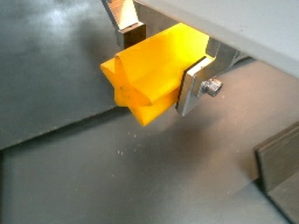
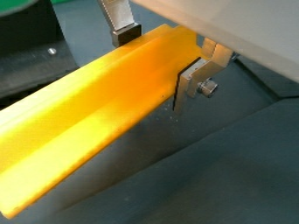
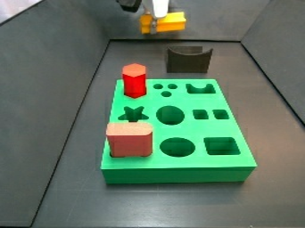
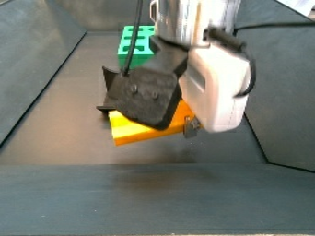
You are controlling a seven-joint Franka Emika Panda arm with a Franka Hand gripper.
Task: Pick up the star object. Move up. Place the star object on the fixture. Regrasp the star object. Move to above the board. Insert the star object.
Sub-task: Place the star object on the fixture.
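Jaws clamped flat on star object [image 1: 152, 74], held clear of floor near far edge, above and just left of fixture [image 3: 187, 59] in a side view. Board [image 3: 233, 160] at mid-floor; star hole [image 3: 135, 114] empty; red hexagonal prism [image 3: 135, 79] and pinkish-red square block [image 3: 128, 139] seated along left edge. Gripper [image 1: 163, 54] aloft. Judged: pick-up and lift done; placing on fixture, regrasp, move to board, insertion remaining.
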